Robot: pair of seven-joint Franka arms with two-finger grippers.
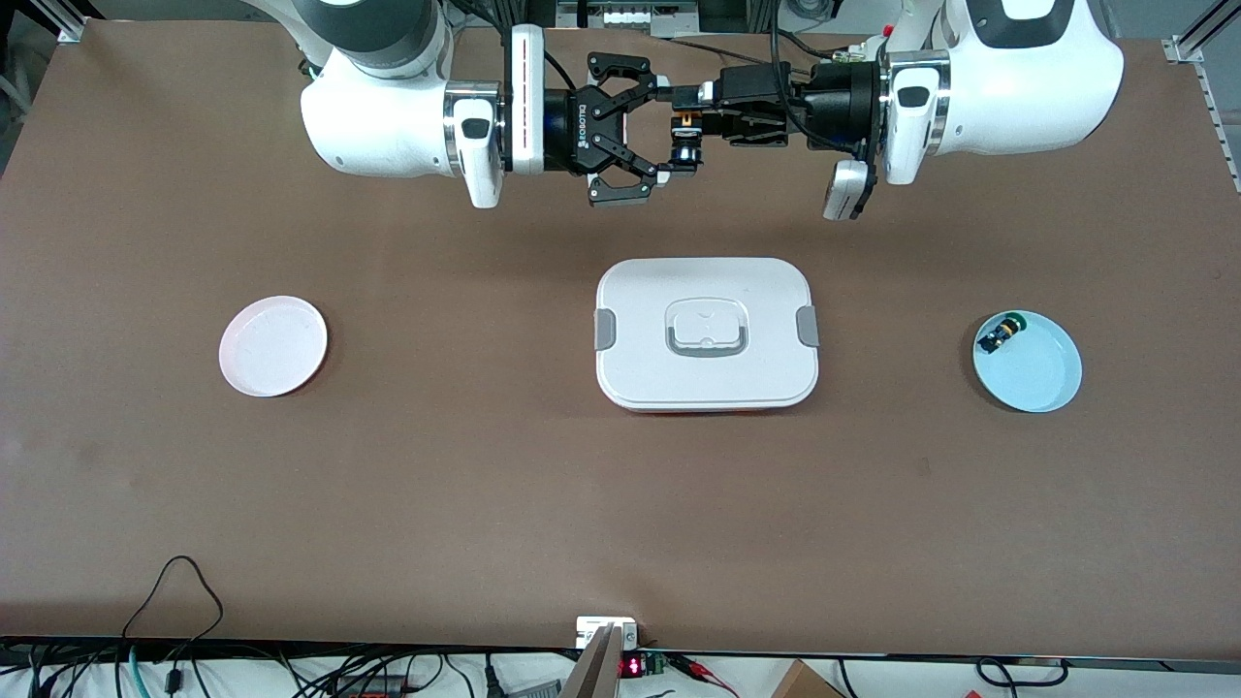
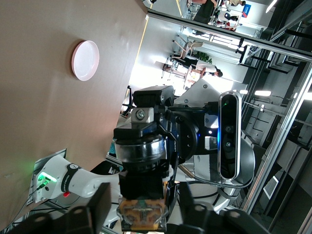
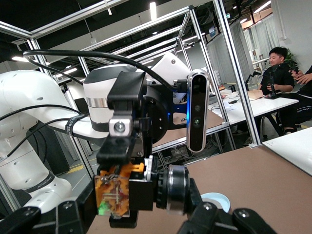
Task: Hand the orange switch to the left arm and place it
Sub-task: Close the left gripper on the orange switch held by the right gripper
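The orange switch (image 1: 686,145) hangs in the air over the tabletop (image 1: 485,485), at twelve o'clock from the box (image 1: 706,334). The right claw (image 1: 674,131) is clenched on it. The left claw (image 1: 700,109) meets it there, but I cannot tell its hold. If the right claw lets go too early, the switch may fall and roll.
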